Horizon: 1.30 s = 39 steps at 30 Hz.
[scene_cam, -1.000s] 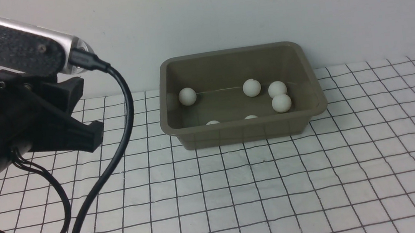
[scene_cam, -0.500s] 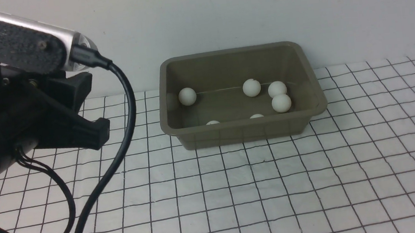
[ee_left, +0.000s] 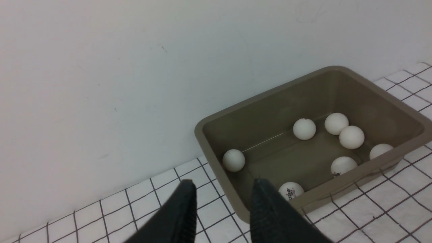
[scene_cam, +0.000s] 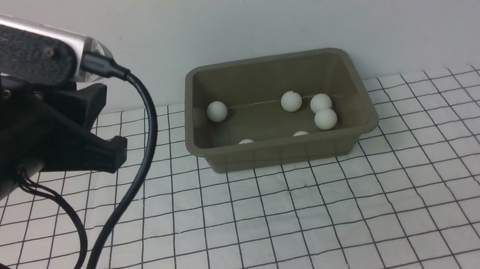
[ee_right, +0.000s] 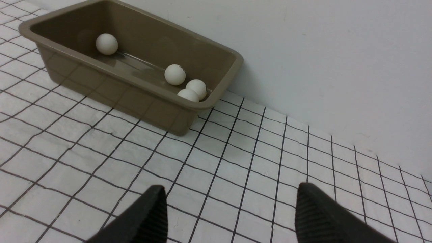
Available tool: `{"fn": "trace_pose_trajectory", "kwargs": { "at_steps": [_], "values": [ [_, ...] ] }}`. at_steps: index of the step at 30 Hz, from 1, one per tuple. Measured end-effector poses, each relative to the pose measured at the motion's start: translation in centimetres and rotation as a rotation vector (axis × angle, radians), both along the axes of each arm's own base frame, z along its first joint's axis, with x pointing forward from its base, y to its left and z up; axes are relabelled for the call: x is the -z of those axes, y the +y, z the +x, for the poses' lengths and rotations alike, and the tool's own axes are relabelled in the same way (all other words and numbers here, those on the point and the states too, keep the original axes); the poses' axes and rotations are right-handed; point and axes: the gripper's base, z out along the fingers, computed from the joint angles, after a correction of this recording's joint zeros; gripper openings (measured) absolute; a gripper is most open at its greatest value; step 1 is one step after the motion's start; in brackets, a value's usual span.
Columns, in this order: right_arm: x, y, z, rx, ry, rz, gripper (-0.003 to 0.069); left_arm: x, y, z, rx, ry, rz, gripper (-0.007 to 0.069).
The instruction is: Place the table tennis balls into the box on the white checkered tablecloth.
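Note:
The olive-grey box point(scene_cam: 282, 153) stands on the white checkered tablecloth point(scene_cam: 320, 215) against the back wall. Several white table tennis balls point(scene_cam: 326, 119) lie inside it, one at the far left corner point(scene_cam: 217, 111) and two half hidden behind the near wall point(scene_cam: 246, 141). In the left wrist view the box point(ee_left: 270, 111) holds several balls point(ee_left: 351, 137), some with dark logos. My left gripper point(ee_left: 223, 182) hovers partly open and empty near the box's left end. My right gripper point(ee_right: 230, 187) is wide open and empty over bare cloth, to the right of the box point(ee_right: 111, 87).
My left arm point(scene_cam: 21, 130) and its black cable point(scene_cam: 137, 172) fill the left of the front view. A pale wall point(scene_cam: 298, 12) rises directly behind the box. The right arm does not show in the front view.
My left arm shifted slightly right and up. One ball by the box's near wall rolled a little to the right.

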Motion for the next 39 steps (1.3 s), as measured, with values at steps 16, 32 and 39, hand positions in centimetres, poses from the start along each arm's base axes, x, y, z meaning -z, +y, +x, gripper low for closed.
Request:
{"fn": "trace_pose_trajectory", "kwargs": {
  "at_steps": [16, 32, 39],
  "values": [
    [0.6, 0.0, -0.2, -0.010, 0.072, -0.013, 0.0463, -0.1, -0.1, 0.0, 0.016, -0.010, -0.008, 0.0209],
    [0.8, 0.1, -0.3, -0.013, 0.094, -0.017, 0.0463, 0.0, -0.5, -0.1, 0.057, -0.011, 0.016, 0.0209],
    [0.8, 0.1, -0.3, -0.013, 0.096, -0.017, 0.0463, 1.0, -2.0, -0.4, 0.252, 0.041, 0.082, 0.0209]
  ]
}}
